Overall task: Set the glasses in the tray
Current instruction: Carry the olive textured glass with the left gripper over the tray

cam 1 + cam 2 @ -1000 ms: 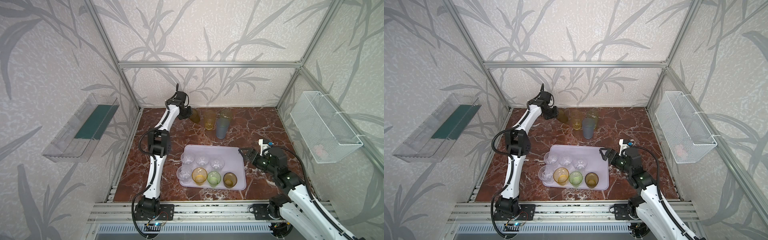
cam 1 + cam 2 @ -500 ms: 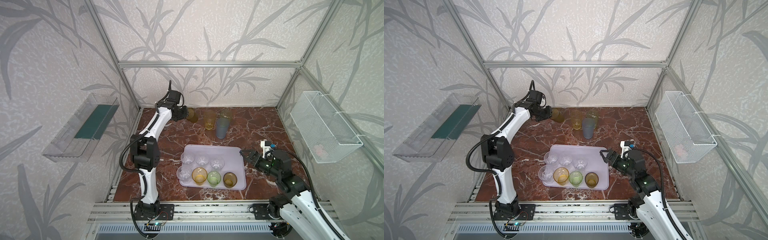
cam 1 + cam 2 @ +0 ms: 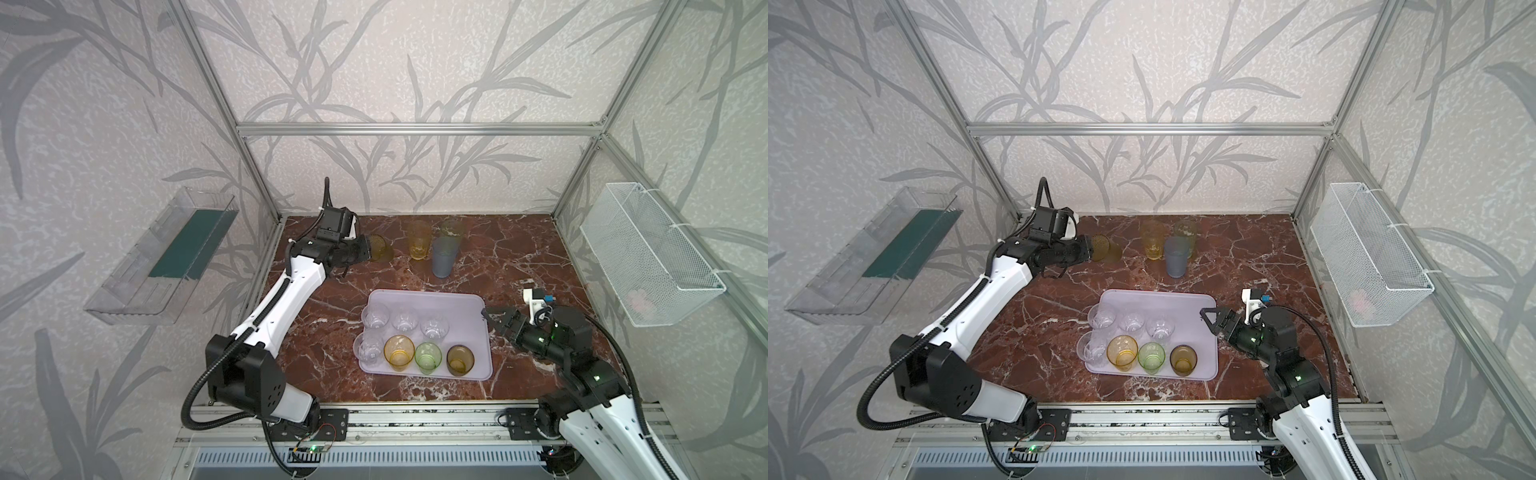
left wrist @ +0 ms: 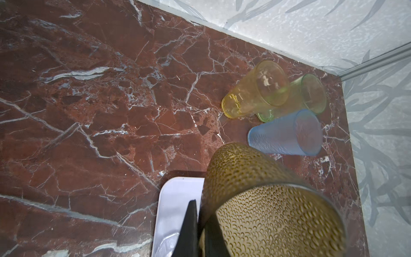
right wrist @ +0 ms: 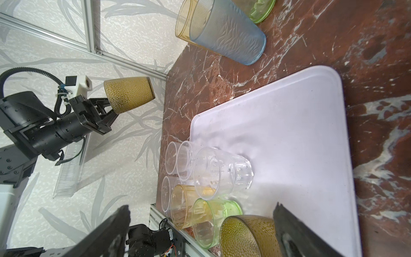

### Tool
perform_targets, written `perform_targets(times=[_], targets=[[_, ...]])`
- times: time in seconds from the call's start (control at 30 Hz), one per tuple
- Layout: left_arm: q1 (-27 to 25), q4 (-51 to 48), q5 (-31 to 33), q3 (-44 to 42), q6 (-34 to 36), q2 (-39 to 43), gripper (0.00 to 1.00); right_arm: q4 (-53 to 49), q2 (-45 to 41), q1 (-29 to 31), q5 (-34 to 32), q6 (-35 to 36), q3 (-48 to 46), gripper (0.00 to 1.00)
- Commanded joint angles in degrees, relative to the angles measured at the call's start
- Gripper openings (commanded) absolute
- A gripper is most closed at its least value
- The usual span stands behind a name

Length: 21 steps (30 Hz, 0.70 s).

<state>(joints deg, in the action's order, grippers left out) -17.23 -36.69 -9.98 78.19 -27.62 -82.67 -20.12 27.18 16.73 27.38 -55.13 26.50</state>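
As left fingers (image 4: 190, 229) drew back, glass (image 4: 255, 200) (clamped) followed.

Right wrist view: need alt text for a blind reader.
The left gripper holds an olive-brown dimpled tumbler sideways by its rim. Nearer, seven tumblers crowd one end of the lavender tray, framed by the open right gripper; a blue-grey tumbler stands beyond it.

tray (image 3: 1183, 303): seven short glasses (image 3: 1122, 351) grouped toward its 7 o'clock corner
tall glasses (image 3: 1175, 257): three, at tray's 12 o'clock
left gripper (image 3: 1089, 250): clamped on tilted olive-brown glass (image 3: 1100, 248), tray's 11 o'clock
right gripper (image 3: 1208, 319): jaws spread, empty, tray's 3 o'clock edge
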Motion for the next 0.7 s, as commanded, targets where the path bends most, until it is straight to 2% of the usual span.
perform_targets(times=[0.0, 0.27, 0.67], targets=[[-2.56, -0.81, 3.31, -2.04, -0.16, 4.84, 0.00, -0.85, -0.55, -0.30, 2.98, -1.25, 1.54, 0.99], [-9.94, -3.32, 5.99, -5.34, -0.59, 11.54, 0.00, -0.64, -3.81, -0.30, 3.95, -3.33, 0.89, 0.99], [-20.69, -2.25, 8.16, -6.16, -2.49, 9.67, 0.00, -1.23, -4.55, -0.31, 4.58, -3.78, 1.39, 0.99]])
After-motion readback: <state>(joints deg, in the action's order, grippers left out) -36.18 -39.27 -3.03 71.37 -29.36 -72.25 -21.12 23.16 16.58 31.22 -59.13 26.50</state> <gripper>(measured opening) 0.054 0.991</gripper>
